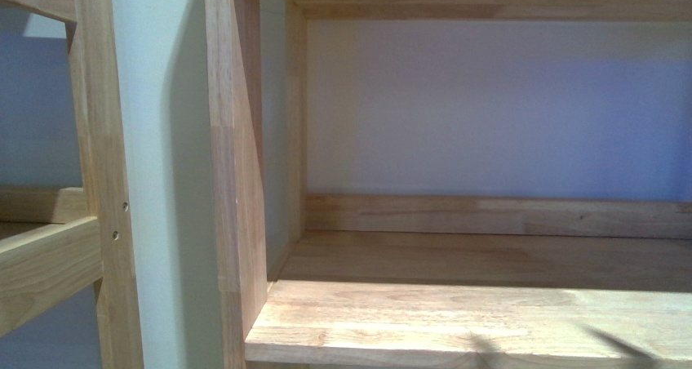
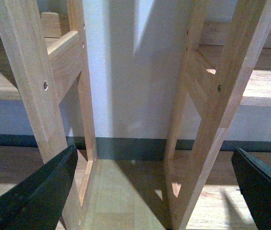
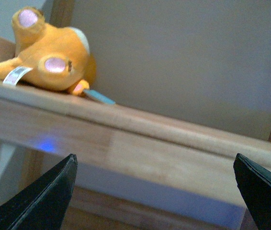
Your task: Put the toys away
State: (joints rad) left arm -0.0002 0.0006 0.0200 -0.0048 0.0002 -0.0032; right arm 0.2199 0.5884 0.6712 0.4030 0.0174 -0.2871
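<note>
The right gripper (image 3: 154,191) stood with its two black fingers (image 3: 39,201) spread wide and nothing between them. Beyond it and above the level of the fingertips, a soft orange-yellow plush animal toy (image 3: 54,55) lay on a light wooden shelf board (image 3: 140,143), off toward the side of one finger rather than in line with the gap. The toy rested close to the pale wall (image 3: 188,57) behind the shelf. Two round pale pink-lilac paw pads (image 3: 55,64) faced the gripper, and a small white sewn-on tag (image 3: 16,75) hung at the toy's edge, reaching the board. The gripper was well apart from the toy.

The left gripper (image 2: 154,191) was likewise spread wide and held nothing. Ahead of it rose two light wooden shelf frames (image 2: 30,76), standing side by side with a strip of wall and a dark baseboard (image 2: 130,147) showing between them, and wooden floor (image 2: 121,196) below.

In the front view neither gripper appeared. A bare wooden shelf compartment (image 1: 490,304) filled most of that view, with a second wooden upright (image 1: 102,173) beside it.
</note>
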